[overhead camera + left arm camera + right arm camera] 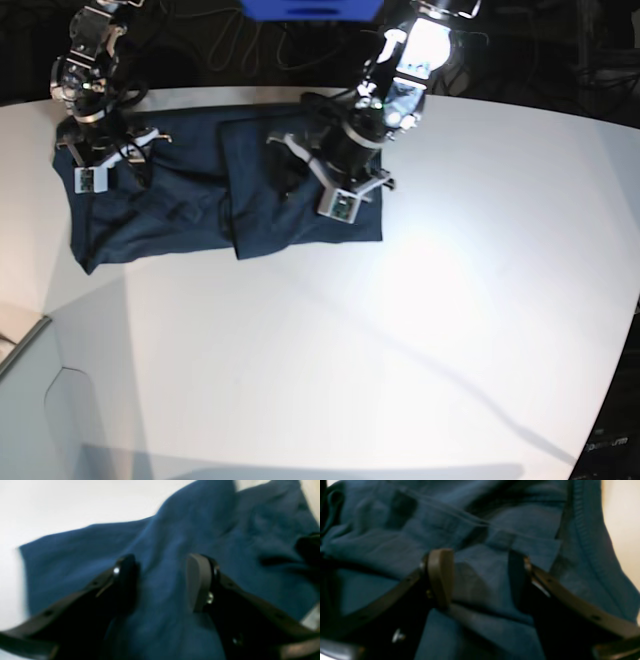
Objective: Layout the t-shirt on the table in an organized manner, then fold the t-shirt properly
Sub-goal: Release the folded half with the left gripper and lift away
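Navy t-shirt (200, 215) on table (400, 350), both arms overhead.

We get the base view from high up, looking down over the whole table (400, 340). Both wrist views sit right behind their fingers, super close to the t-shirt (200, 200), which all three share.

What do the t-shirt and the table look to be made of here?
The t-shirt: soft knit fabric, probably cotton, matte dark blue; it creases, and the right wrist view shows a ribbed edge. The table: a smooth, hard white surface, slightly glossy with a bright glare patch; exact material unclear.
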`<control>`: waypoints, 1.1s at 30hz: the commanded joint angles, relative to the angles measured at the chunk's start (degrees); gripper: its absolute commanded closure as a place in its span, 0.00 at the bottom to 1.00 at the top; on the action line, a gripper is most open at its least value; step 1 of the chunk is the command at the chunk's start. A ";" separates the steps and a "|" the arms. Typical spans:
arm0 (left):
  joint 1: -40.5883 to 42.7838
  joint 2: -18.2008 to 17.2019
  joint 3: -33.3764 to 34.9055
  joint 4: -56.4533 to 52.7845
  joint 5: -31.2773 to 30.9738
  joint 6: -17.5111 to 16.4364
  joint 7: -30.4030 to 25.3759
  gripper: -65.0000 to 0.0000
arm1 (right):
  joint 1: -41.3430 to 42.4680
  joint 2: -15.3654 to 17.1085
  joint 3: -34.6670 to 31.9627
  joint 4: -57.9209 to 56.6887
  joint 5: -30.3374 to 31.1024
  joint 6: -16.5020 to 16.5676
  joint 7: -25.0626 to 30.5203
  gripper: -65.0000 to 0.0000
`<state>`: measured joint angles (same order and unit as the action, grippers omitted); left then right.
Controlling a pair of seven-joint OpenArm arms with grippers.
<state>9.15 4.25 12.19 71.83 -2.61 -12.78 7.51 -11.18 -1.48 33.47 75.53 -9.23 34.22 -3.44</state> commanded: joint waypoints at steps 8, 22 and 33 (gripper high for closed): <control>-1.98 0.19 3.33 -2.87 -0.33 -0.54 -1.05 0.51 | 4.10 1.43 6.75 2.23 0.84 -0.06 1.82 0.36; -2.51 0.19 3.33 -1.02 -0.33 -0.54 -1.05 0.51 | 9.91 8.38 8.33 -13.33 0.75 -0.24 1.82 0.35; 1.27 -4.56 1.13 16.04 -0.33 -0.10 -1.05 0.51 | 8.32 9.17 5.78 -14.82 0.75 -0.06 1.82 0.48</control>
<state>10.70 -0.43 13.50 86.67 -2.79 -12.91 7.75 -2.90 7.16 39.42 60.10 -8.56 33.89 -1.32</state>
